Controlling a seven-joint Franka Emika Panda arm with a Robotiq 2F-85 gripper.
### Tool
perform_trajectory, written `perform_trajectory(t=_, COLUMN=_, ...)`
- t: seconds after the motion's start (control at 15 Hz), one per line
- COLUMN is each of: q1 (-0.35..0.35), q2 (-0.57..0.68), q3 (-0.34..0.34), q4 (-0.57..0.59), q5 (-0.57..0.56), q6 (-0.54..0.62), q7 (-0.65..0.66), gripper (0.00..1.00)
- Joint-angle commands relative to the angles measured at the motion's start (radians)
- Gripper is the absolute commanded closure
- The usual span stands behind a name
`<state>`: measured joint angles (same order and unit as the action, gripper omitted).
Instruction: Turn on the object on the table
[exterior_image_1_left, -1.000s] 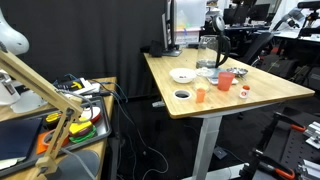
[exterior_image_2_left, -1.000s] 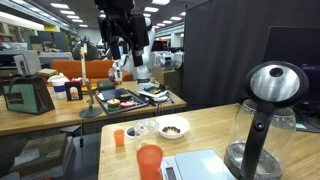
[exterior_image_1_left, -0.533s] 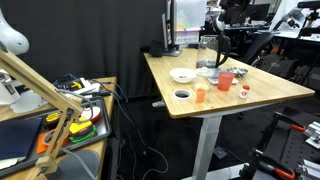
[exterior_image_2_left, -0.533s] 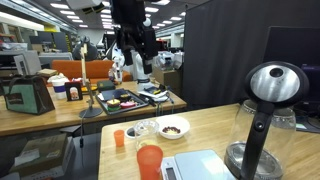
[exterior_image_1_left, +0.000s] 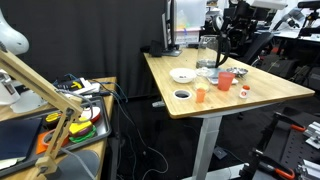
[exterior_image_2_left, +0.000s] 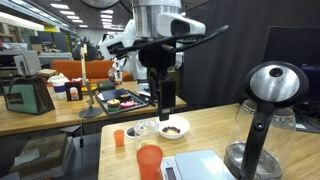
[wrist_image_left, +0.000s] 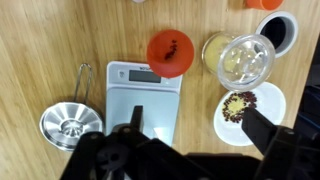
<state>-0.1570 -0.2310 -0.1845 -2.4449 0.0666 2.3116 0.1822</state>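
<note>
Glass-bodied kettle (exterior_image_1_left: 208, 52), black at handle and lid, stands toward the far side of the bench (exterior_image_1_left: 190, 108) in an exterior view. A white bowl (exterior_image_1_left: 181, 75) and a red cup (exterior_image_1_left: 226, 79) sit nearer the front edge. The arm (exterior_image_1_left: 240, 20) hangs over that end, but its tip is lost against the dark background.

In an exterior view the pincer (exterior_image_2_left: 167, 108) points straight down above the bowl and small cups, clear of the bench top. The kettle is well apart from it, at the frame's right, just beside the scale (exterior_image_2_left: 200, 165).

Wrist view: fingers spread wide, nothing between them. Below lie the scale, red cup, a clear glass (wrist_image_left: 245, 58) and the bowl. A round metal thing (wrist_image_left: 70, 122) at lower left is a small dish or strainer.

Judgement: approach step, no contact with the kettle yet. The next move calls for crossing to the kettle and finding its switch, which no view shows. It is likely low by the handle or base. One fingertip should press it lightly, without shoving the kettle.
</note>
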Motion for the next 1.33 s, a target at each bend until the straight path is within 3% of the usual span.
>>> perform_trajectory(t=0.0, q1=-0.049, q2=0.026, q3=0.013, q4=-0.044, q5=-0.026, q6=0.058, q7=0.124, gripper=0.00)
perform_trajectory(t=0.73, q1=-0.053, q2=0.039, q3=0.007, q4=-0.047, q5=-0.007, q6=0.041, q7=0.132, gripper=0.00)
perform_trajectory(t=1.27, q1=-0.061, q2=0.253, q3=-0.031, q4=-0.011, q5=0.015, q6=0.159, q7=0.148, gripper=0.00)
